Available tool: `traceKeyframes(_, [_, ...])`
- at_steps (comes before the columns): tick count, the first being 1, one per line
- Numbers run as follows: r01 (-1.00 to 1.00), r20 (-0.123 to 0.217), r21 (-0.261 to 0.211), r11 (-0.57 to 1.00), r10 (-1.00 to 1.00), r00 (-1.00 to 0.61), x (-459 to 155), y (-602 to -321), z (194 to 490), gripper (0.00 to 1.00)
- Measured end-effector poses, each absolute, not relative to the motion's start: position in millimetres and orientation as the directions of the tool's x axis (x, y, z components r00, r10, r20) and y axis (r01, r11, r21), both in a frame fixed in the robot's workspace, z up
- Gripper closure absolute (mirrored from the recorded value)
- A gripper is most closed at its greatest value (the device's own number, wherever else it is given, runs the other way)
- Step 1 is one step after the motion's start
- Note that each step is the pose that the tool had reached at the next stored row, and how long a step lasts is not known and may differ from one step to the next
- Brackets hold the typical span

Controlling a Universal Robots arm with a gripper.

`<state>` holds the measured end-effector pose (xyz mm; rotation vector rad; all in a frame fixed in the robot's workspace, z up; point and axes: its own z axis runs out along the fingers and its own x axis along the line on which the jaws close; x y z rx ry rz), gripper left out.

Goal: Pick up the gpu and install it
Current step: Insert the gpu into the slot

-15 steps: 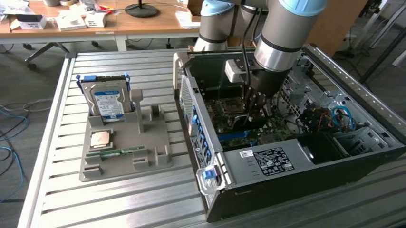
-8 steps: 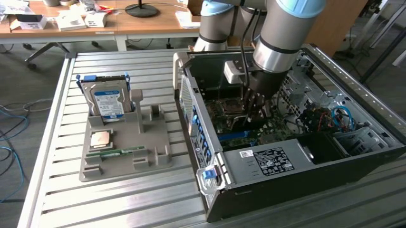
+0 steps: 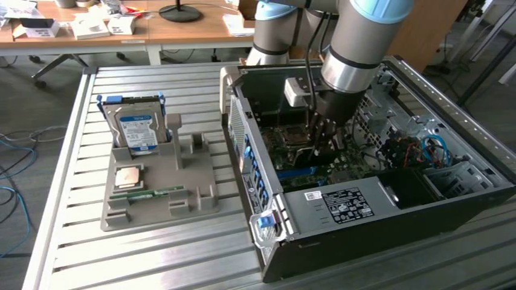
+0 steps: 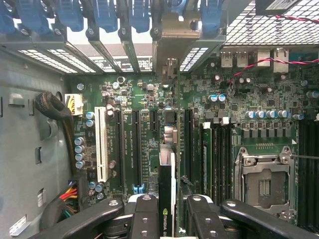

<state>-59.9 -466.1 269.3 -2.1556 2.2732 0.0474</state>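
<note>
Two black fingers (image 4: 144, 219) of your gripper (image 4: 170, 201) pinch the thin dark gpu card (image 4: 167, 172) edge-on, over the green motherboard (image 4: 149, 94) inside the open black computer case (image 3: 363, 249) on the slatted metal table (image 3: 161, 254).

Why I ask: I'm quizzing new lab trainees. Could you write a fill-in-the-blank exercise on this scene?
1. The gripper is shut on the ___, holding it edge-on over the motherboard.
2. In the exterior view, the arm reaches down into the open computer ___.
3. On the grey holder, the hard drive stands ___.
Missing words: gpu; case; upright.
</note>
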Motion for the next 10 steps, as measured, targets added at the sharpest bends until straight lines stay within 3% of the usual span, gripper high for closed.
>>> traceKeyframes(10, [-0.998, -0.027, 0.016, 0.055, -0.998, -0.055, -62.5, -465.3, 266.2, 0.73])
